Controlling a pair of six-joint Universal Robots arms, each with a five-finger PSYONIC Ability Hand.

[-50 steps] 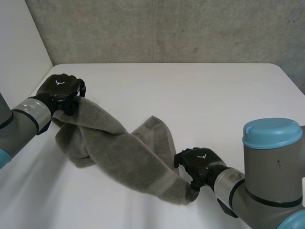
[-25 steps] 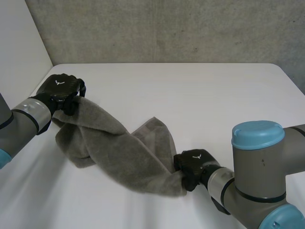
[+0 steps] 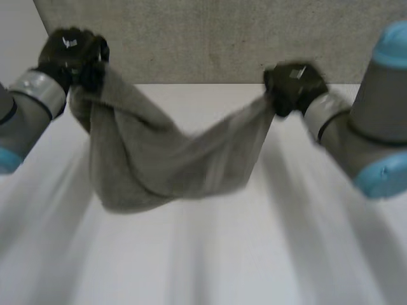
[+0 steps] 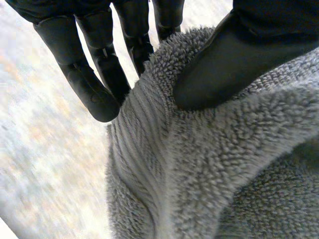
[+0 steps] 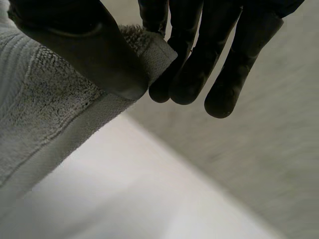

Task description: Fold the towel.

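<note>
A grey terry towel (image 3: 165,159) hangs in the air between my two hands, sagging in the middle above the white table (image 3: 254,254). My left hand (image 3: 70,54) is shut on one end of it, high at the far left. In the left wrist view the thumb (image 4: 224,59) presses the towel (image 4: 214,164) against the fingers (image 4: 94,74). My right hand (image 3: 294,84) is shut on the other end, high at the right. In the right wrist view its thumb (image 5: 94,55) pinches a hemmed corner of the towel (image 5: 45,114) against the fingers (image 5: 199,59).
A grey concrete wall (image 3: 210,38) stands behind the table. The table's far edge runs behind the raised hands.
Both hands have risen from the table and lifted the towel clear of it. The right hand has closed on the towel's end and moved up and back.
</note>
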